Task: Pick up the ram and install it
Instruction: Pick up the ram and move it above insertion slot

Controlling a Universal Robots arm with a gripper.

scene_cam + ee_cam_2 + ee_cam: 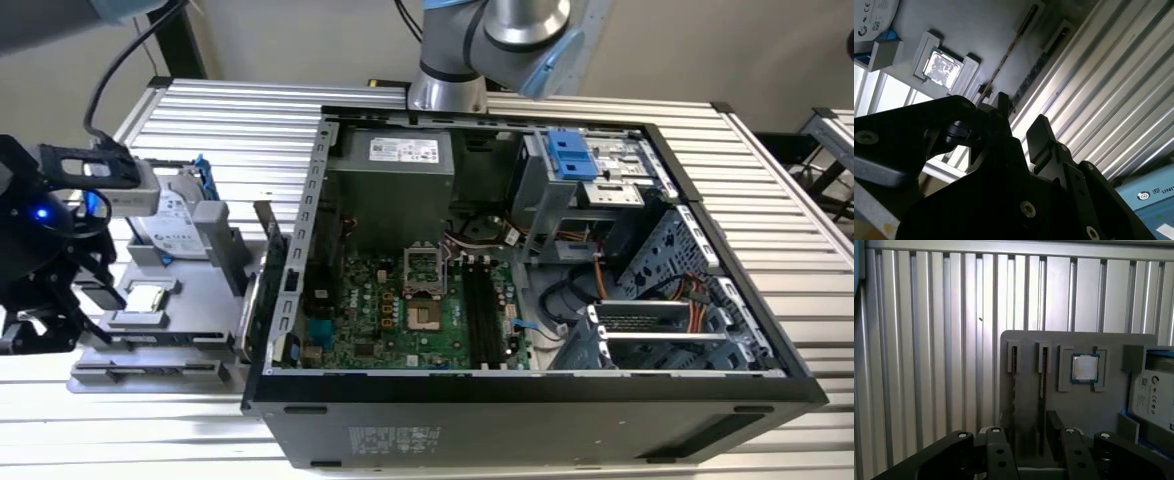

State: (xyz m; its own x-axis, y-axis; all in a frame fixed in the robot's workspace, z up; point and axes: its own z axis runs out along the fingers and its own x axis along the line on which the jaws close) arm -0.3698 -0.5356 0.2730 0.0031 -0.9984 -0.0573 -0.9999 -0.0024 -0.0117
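While its fingers stand apart, the end effector (pixel 1026 429) hovers over the ram (pixel 1043 375), seemingly not touching it.

I see an open computer case (pixel 534 400) mid-frame in the exterior view, with the motherboard (pixel 387 320) inside. At the exterior view's left, a gray tray (pixel 200 290) holds a processor chip (pixel 144 297) and a hard drive (pixel 180 225).
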